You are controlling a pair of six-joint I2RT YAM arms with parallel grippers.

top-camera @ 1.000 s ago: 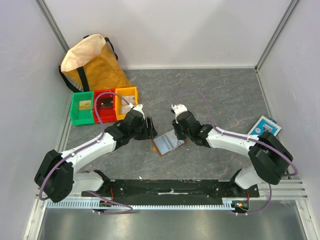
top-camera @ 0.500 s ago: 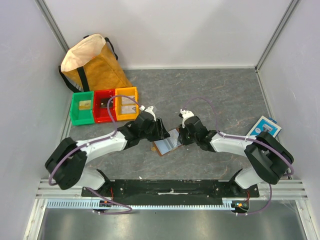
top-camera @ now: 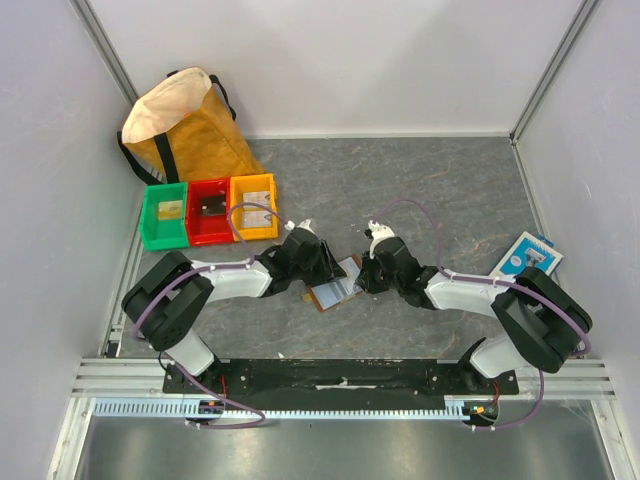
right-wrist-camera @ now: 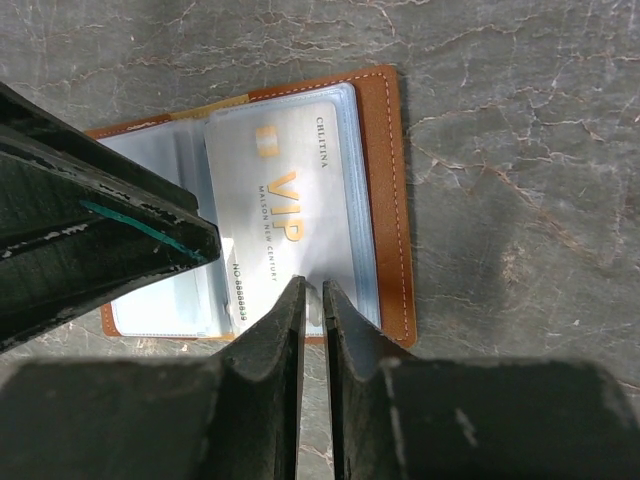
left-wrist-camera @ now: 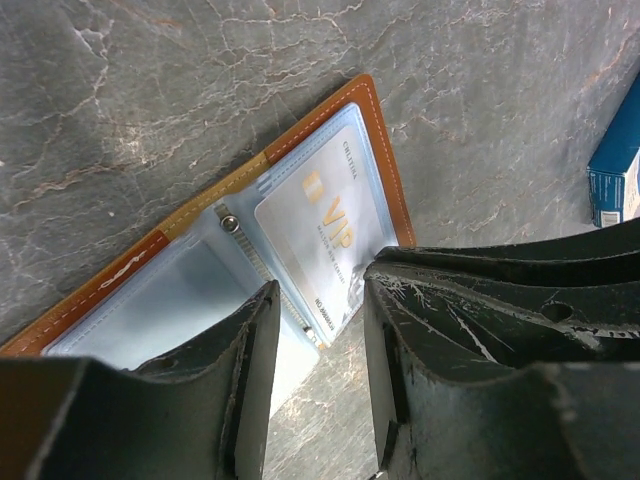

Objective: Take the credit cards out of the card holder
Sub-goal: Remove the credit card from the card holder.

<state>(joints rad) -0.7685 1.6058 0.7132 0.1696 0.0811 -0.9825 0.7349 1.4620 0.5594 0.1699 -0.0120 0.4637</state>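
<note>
Both arms stretch low, wrists meeting over the open card holder point(top-camera: 335, 292). The left gripper point(left-wrist-camera: 320, 300) stands half-open above its clear sleeves point(left-wrist-camera: 180, 290). The right gripper point(right-wrist-camera: 312, 295) is narrowed to a slit at the edge of 1 sleeved credit card point(right-wrist-camera: 285, 215), grip unclear. It reads "VIP", "CHLITINA", "MAISON NEW CENTURY".

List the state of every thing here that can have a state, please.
card holder: open, lying flat.
VIP card: tucked in the holder.
left tool: open, over the holder's edge.
right tool: nearly shut at the card's edge; grip unclear.
paper bag: upright, mouth open.
</note>
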